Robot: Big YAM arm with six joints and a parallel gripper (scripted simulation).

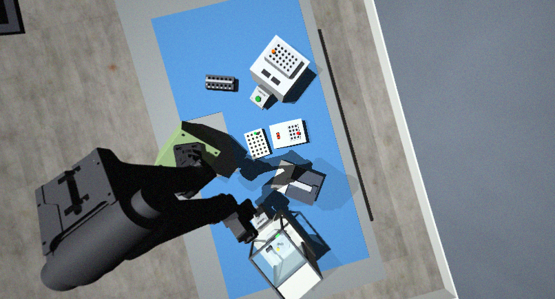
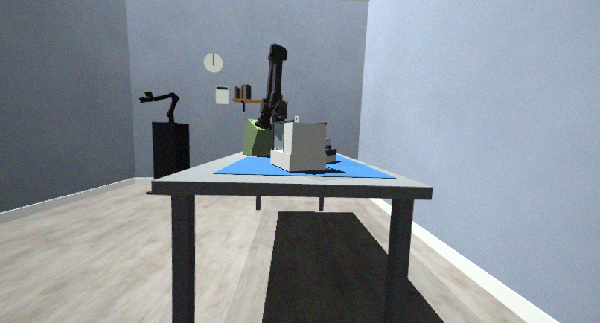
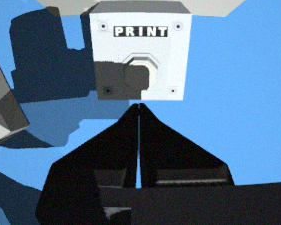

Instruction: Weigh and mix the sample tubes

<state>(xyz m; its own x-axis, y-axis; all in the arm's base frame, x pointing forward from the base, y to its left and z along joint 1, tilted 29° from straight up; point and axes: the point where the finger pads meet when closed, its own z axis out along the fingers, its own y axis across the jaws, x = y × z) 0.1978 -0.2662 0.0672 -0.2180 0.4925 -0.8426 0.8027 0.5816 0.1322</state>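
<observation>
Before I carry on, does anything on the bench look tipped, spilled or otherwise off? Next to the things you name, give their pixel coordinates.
Nothing stands out. The balance [image 1: 299,283] [image 2: 308,146] and mixer [image 1: 257,71] sit at an angle on the mat [image 1: 194,44] [image 2: 251,165] but look level, and I see no spill. The yellow cap [image 1: 277,249] shows inside the balance's glass; the gripper [image 1: 250,238] [image 3: 138,112] is shut, empty.
</observation>
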